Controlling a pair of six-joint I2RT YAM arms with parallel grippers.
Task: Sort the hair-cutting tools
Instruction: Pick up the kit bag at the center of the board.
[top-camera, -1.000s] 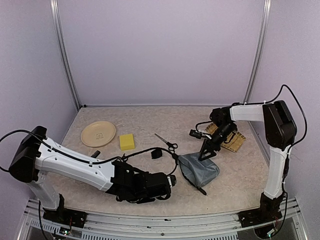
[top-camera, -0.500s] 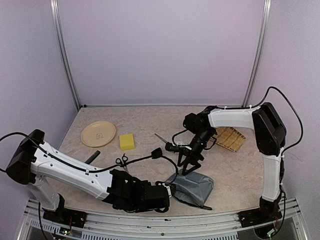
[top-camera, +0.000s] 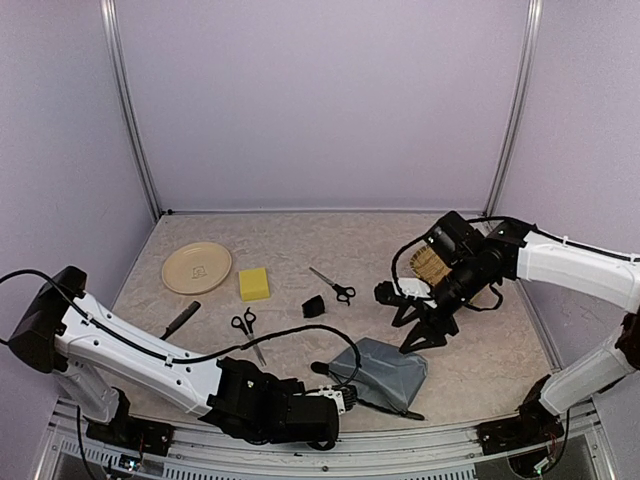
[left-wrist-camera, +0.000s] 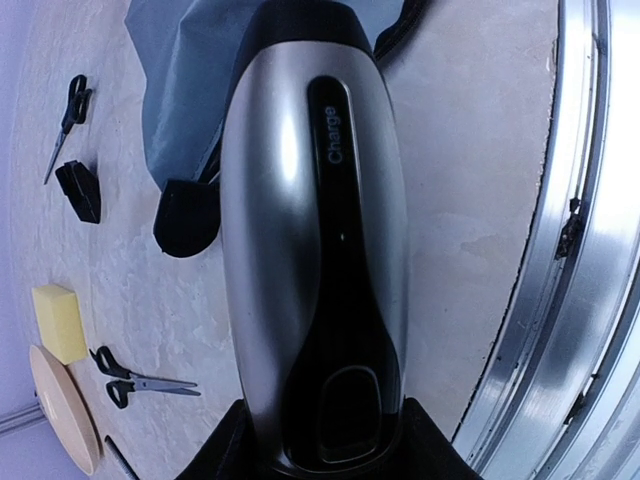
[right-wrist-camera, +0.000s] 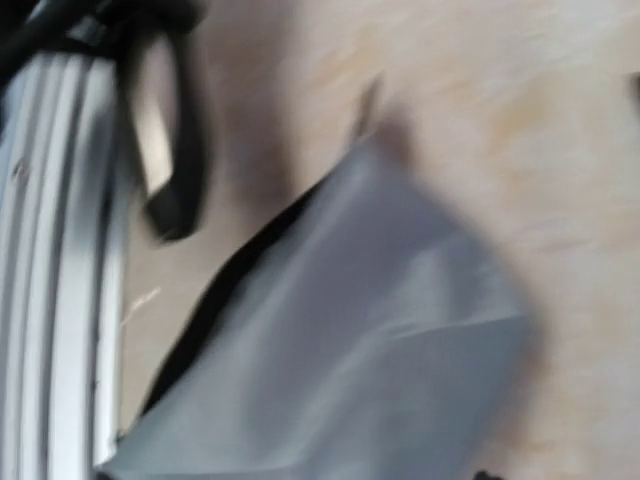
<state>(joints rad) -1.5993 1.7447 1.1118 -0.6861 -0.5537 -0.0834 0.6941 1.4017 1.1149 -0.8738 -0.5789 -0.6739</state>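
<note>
grey pouch (top-camera: 385, 365) lies flat near the table's (top-camera: 480, 385) front edge | left gripper (top-camera: 325, 405) clamps the black-and-silver clipper (left-wrist-camera: 315, 230) just left of the pouch | right gripper (top-camera: 407, 335) is spread, empty, above the pouch's right side | near scissors (top-camera: 247, 326) and far scissors (top-camera: 335, 285) lie apart | small black piece (top-camera: 314, 306) sits between them

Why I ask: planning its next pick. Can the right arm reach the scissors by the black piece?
Probably yes: the right gripper hangs open nearby, and nothing lies between it and those scissors.
</note>
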